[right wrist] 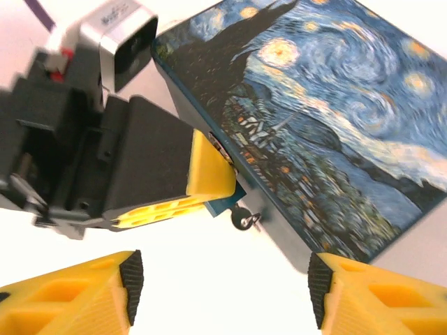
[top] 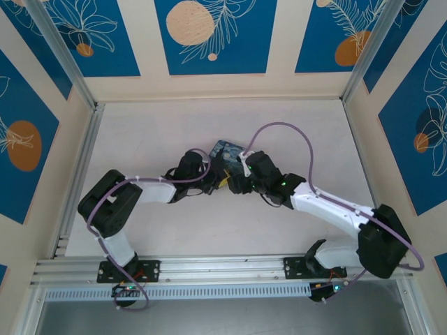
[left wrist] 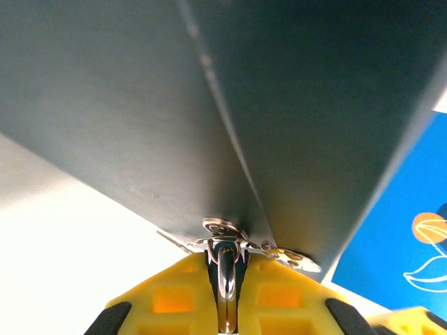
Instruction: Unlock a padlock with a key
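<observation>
Top external: box [top: 228,149] sat mid-table [top: 147,132], print side up. Left arm [top: 150,188] and right arm [top: 325,206] both reached to its near edge, wrists almost meeting.

Left wrist: left gripper [left wrist: 225,272] had its yellow fingers [left wrist: 171,293] pressed together on the padlock [left wrist: 225,283], whose shackle met the metal latch on the box's dark-blue side. A metal tag [left wrist: 293,259] lay just beside it.

Right wrist: right gripper [right wrist: 220,293] stood with fingers wide apart, nothing between them, near the padlock [right wrist: 335,118]. Left gripper [right wrist: 202,174] touched the box's side wall, a small ring [right wrist: 244,220] dangling below.
</observation>
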Controlling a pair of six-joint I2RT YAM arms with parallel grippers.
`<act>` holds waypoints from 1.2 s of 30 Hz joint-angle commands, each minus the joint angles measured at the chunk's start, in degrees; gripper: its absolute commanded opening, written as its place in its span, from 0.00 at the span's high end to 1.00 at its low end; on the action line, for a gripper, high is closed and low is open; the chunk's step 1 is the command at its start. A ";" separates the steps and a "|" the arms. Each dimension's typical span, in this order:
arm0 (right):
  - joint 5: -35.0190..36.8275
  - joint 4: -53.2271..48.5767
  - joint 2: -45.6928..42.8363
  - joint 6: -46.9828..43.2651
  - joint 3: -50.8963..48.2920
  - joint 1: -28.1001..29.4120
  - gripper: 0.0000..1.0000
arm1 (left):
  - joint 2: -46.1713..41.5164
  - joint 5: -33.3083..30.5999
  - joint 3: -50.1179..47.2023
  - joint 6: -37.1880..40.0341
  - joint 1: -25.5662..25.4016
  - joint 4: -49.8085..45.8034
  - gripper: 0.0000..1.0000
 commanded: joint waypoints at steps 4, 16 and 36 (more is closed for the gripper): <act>-11.61 3.07 -3.57 20.11 -7.46 -0.75 0.32 | -1.90 0.59 -3.67 5.79 -1.14 -2.53 0.93; -16.78 16.24 3.96 33.66 -11.87 -1.14 0.32 | -14.54 -4.25 -6.14 15.67 -0.91 -16.59 0.33; -26.36 13.38 15.43 21.64 3.52 -17.20 0.42 | -30.56 -12.01 -4.14 22.89 3.47 -35.76 0.02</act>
